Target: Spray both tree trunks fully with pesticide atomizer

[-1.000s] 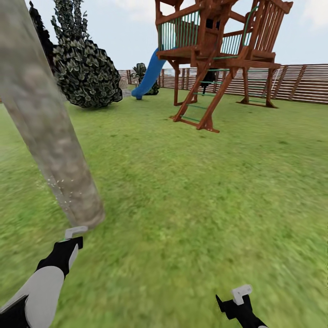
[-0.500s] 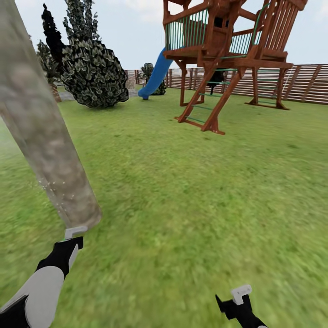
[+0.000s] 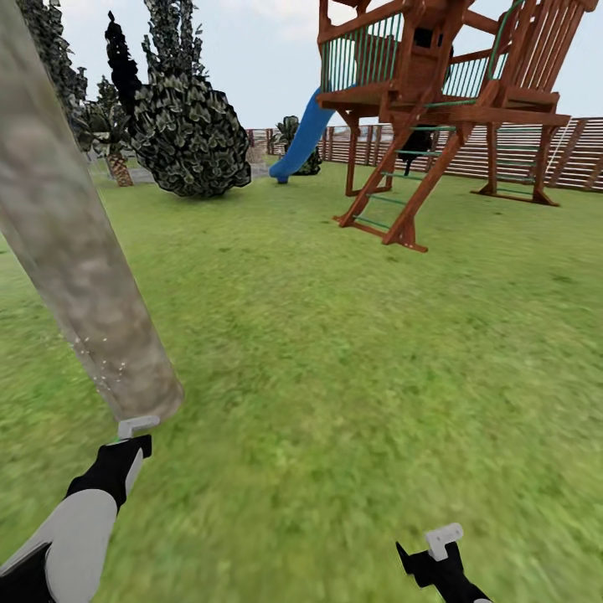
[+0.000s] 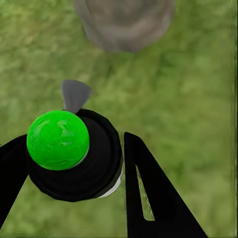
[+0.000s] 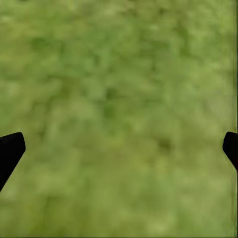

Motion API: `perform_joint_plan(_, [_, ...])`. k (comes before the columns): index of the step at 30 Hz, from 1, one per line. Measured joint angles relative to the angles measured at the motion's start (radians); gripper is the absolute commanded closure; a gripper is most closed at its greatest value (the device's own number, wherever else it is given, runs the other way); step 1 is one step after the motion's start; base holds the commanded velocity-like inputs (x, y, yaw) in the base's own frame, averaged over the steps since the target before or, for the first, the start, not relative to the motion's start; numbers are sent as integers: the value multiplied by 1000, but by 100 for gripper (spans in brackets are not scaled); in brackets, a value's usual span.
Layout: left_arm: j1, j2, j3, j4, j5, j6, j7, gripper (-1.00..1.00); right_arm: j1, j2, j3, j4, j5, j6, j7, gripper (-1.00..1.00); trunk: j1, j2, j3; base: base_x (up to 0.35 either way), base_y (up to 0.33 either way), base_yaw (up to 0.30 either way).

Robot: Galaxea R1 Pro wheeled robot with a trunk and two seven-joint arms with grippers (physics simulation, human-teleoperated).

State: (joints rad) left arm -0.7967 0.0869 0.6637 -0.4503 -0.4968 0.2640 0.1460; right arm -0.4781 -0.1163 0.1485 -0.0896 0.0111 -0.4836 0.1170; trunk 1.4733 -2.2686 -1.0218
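Lawn (image 3: 352,352), tree trunk (image 3: 79,251), atomizer (image 4: 74,153) in left jaws

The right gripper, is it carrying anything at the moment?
No: in the right wrist view the right gripper has its two black fingertips spread far apart, with nothing but green grass between them.

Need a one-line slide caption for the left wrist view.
Left gripper holding the green-capped black atomizer over grass, pointed at the trunk base.
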Motion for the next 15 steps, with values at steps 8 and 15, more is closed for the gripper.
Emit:
perform_joint_plan(8, [0,0,0,6,0,0,0,100,0,1,0,0,0,0,0,-100,0,0,0,229,-196,272])
perform_joint_plan(15, [0,0,0,6,0,0,0,100,0,0,0,0,0,0,0,-100,0,0,0,236,-187,275])
